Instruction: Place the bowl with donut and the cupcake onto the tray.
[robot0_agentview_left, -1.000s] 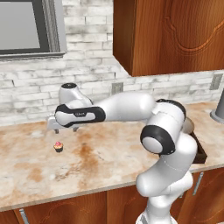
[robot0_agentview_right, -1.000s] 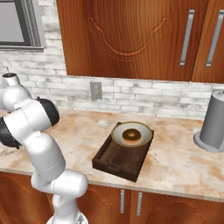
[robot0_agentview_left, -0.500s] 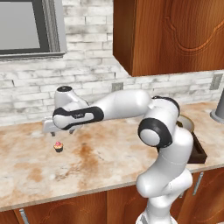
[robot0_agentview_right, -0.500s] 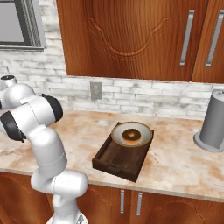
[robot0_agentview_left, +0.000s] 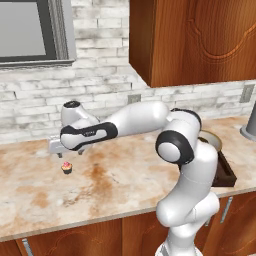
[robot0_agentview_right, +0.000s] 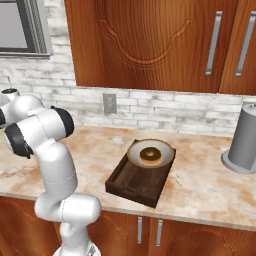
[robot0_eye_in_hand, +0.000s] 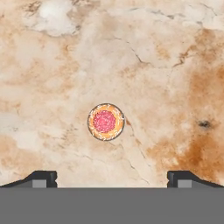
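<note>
The small pink-frosted cupcake (robot0_agentview_left: 66, 167) stands on the marble counter at the left. My gripper (robot0_agentview_left: 69, 155) hangs open just above it, fingers spread wide with nothing between them. Seen from the hand, the cupcake (robot0_eye_in_hand: 106, 121) lies straight below, a little ahead of the gripper (robot0_eye_in_hand: 112, 178). On the dark wooden tray (robot0_agentview_right: 131, 181) the tan bowl (robot0_agentview_right: 131, 154) rests at the far end, with the chocolate donut (robot0_agentview_right: 149, 154) inside it. From the left base camera, the tray (robot0_agentview_left: 225, 173) and bowl (robot0_agentview_left: 213, 139) peek out from behind my arm at the right.
A grey metal cylinder (robot0_agentview_right: 245, 140) stands on the counter at the far right. The brick wall carries an outlet (robot0_agentview_right: 109, 103), under wooden cabinets. A window (robot0_agentview_left: 30, 30) is at the upper left. The counter's front edge runs close to my base.
The gripper has come down toward the counter and now hangs just above the cupcake. It stays open. Tray, bowl and donut have not moved.
</note>
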